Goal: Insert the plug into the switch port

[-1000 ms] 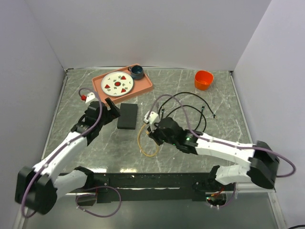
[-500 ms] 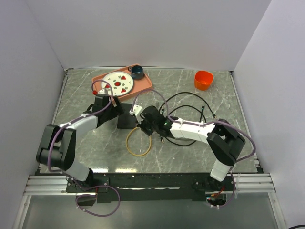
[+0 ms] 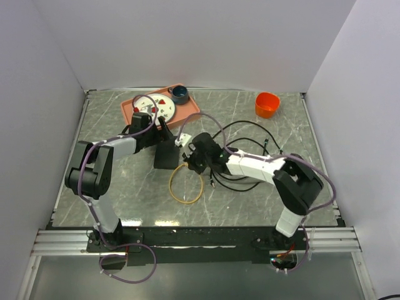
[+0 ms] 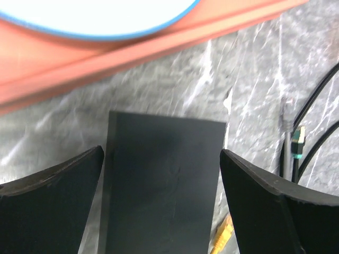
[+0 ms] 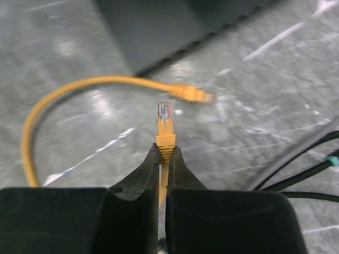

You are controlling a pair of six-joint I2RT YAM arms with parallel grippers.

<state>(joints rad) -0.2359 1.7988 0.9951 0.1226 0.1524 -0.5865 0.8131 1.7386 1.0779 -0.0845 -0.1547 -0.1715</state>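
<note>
The switch (image 3: 165, 156) is a flat black box on the marble table; in the left wrist view it (image 4: 164, 180) lies between my fingers. My left gripper (image 3: 163, 140) is open and straddles its far end, with its fingers (image 4: 53, 201) on either side. My right gripper (image 3: 190, 164) is shut on the yellow plug (image 5: 165, 124), which sticks out past the fingertips just above the table, a short way from the switch's near edge (image 5: 159, 26). The cable's other yellow plug (image 5: 190, 94) lies on the table beside the switch and also shows in the left wrist view (image 4: 222, 235).
The yellow cable loop (image 3: 185, 185) lies in front of the switch. Black cables (image 3: 250, 150) sprawl to the right, their plugs showing in the left wrist view (image 4: 290, 127). A pink tray (image 3: 189, 112) with a plate and a blue cup (image 3: 179, 94) stands behind. An orange cup (image 3: 267, 104) is at the back right.
My left gripper has moved right and forward until it straddles the switch. My right gripper has carried the yellow plug left, towards the switch, and the cable loop has shifted with it.
</note>
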